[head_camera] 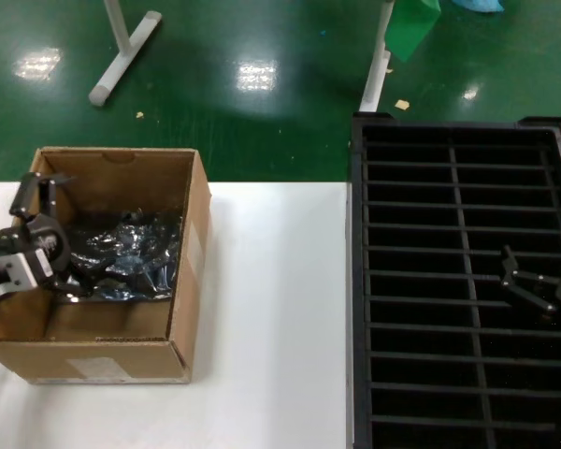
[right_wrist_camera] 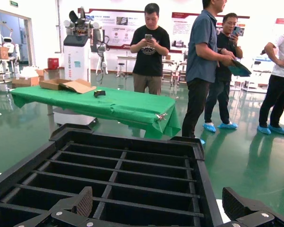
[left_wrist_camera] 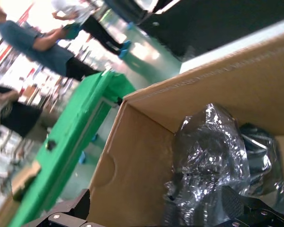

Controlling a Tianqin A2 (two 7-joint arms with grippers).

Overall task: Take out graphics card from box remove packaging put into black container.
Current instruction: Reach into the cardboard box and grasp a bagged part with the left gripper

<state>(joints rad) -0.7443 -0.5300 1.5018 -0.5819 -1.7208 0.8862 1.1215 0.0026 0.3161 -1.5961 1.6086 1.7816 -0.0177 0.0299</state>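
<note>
The box is sitting open-topped on the left part of the white table, its pale label facing the robot on the near wall. Inside it, the packaging is lying crumpled on the floor of the box, a shiny dark-silver mass stretching with its long axis running side to side, from the left wall toward the right wall; in the left wrist view the same crinkled bag is rising in a hump against the far inner wall of the carton. The graphics card itself is not showing; whether it is lying inside the bag cannot be told. The left gripper is reaching into the box at its left side, just above the left end of the bag, with its two dark fingers standing spread apart and holding nothing, one fingertip on each side of the wrist camera's view. The black container is standing at the right end of the table, its long axis running away from the robot, two columns of narrow slots separated by thin dividers. The right gripper is hovering over the right column, about midway along the crate; its fingers are parted wide above the slots, gripping nothing.
</note>
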